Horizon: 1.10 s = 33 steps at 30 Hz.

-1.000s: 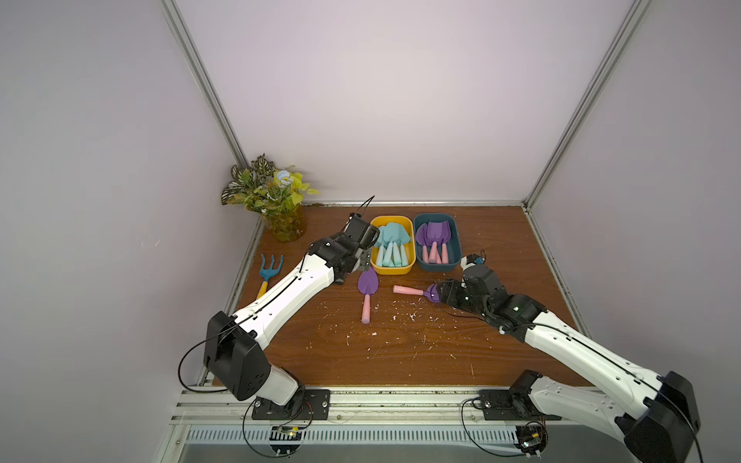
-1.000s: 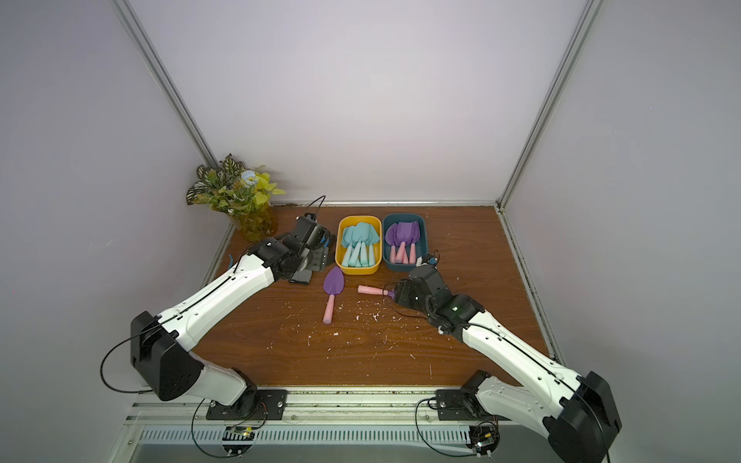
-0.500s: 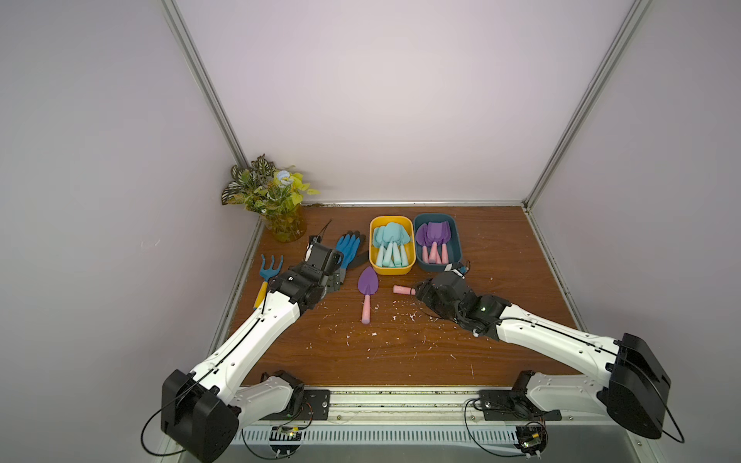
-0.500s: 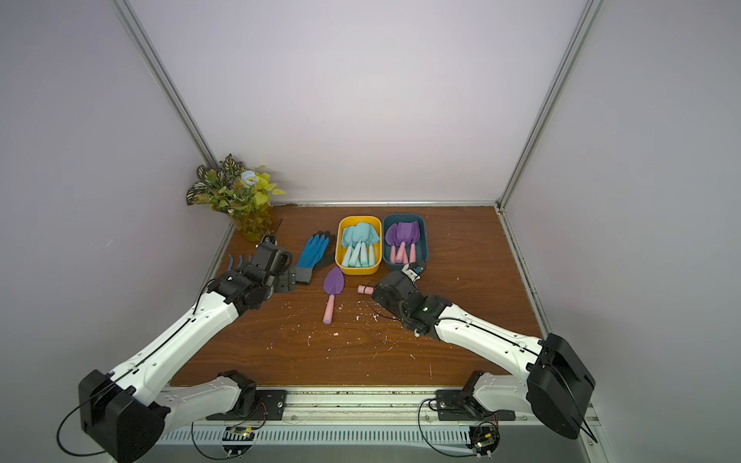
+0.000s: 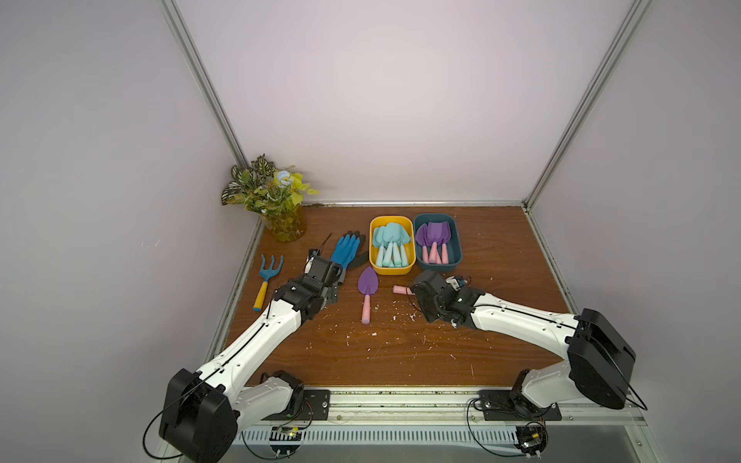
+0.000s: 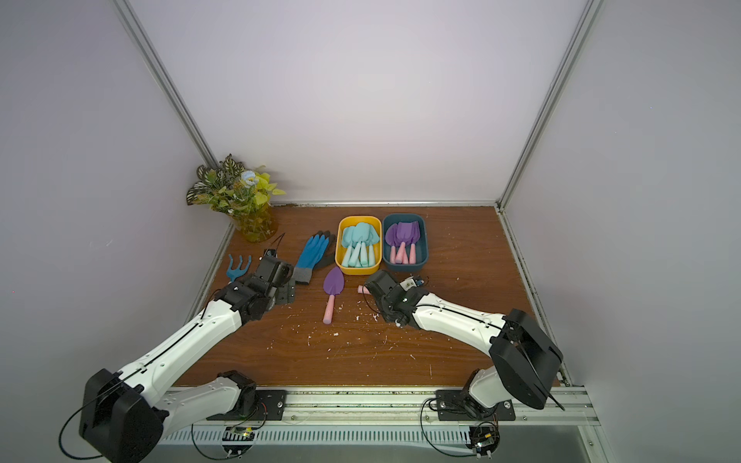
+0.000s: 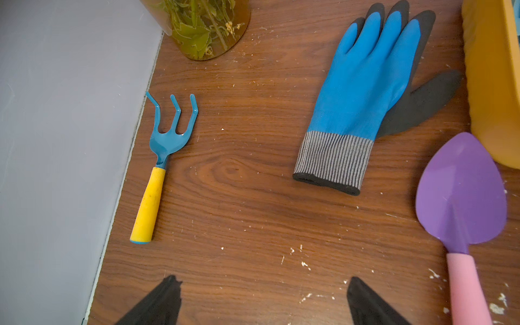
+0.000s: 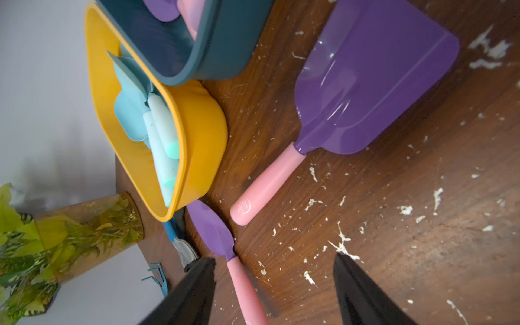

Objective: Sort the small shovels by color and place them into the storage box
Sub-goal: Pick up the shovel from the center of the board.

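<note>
The sorting looks nearly done: aqua shovels (image 5: 391,244) fill the yellow box (image 5: 392,272) and stored purple shovels (image 5: 435,236) lie in the teal box (image 5: 439,265). Two remain on the tabletop (image 5: 401,352) just in front of the boxes: a pointed purple shovel (image 5: 367,282) and a square-bladed purple shovel (image 8: 374,81) under the right arm. The right tool (image 8: 274,270) hangs over them, jaws apart and empty. The left tool (image 7: 261,295), also spread and empty, is near the glove (image 7: 365,84). The next move probably calls for closing on a pink handle and carrying that shovel to the teal box.

Tbl (image 5: 501,260): vase (image 5: 285,226), rake (image 5: 268,276), glove (image 5: 347,250), yel bin (image 5: 391,271), teal bin (image 5: 439,266), pointed shovel (image 5: 367,282), square shovel (image 8: 374,78), crumbs (image 8: 342,244).
</note>
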Motion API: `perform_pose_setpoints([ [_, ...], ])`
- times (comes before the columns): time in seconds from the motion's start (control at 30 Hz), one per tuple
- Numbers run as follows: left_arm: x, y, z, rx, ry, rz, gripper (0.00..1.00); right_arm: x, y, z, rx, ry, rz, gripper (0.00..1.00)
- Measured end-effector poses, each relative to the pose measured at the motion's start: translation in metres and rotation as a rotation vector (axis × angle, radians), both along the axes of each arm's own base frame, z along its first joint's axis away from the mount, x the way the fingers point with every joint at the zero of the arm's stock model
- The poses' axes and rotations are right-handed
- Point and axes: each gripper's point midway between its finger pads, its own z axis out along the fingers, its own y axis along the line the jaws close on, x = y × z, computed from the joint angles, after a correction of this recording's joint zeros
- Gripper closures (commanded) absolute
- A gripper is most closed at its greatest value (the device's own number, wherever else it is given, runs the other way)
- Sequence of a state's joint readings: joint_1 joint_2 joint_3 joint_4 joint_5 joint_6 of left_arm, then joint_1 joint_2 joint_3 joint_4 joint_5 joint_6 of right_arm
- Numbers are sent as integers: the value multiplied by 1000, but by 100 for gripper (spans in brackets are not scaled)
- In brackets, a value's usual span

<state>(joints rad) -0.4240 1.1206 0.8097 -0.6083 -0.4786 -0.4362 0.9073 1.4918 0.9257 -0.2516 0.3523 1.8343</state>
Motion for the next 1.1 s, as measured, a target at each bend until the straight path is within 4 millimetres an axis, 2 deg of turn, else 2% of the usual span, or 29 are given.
perform_pose_setpoints([
  [0.2,2,1,2,-8,-13,3,4,10,11,0,82,32,-48,26],
  [0.47,4,1,6,-20,-35,8,3,17,24,-22,111,108,-67,26],
  [0.9,4,3,10,-27,-51,15,3,28,35,-16,165,125,-79,25],
  [1.1,3,4,12,-32,-60,17,2,32,47,-32,164,160,-65,26],
])
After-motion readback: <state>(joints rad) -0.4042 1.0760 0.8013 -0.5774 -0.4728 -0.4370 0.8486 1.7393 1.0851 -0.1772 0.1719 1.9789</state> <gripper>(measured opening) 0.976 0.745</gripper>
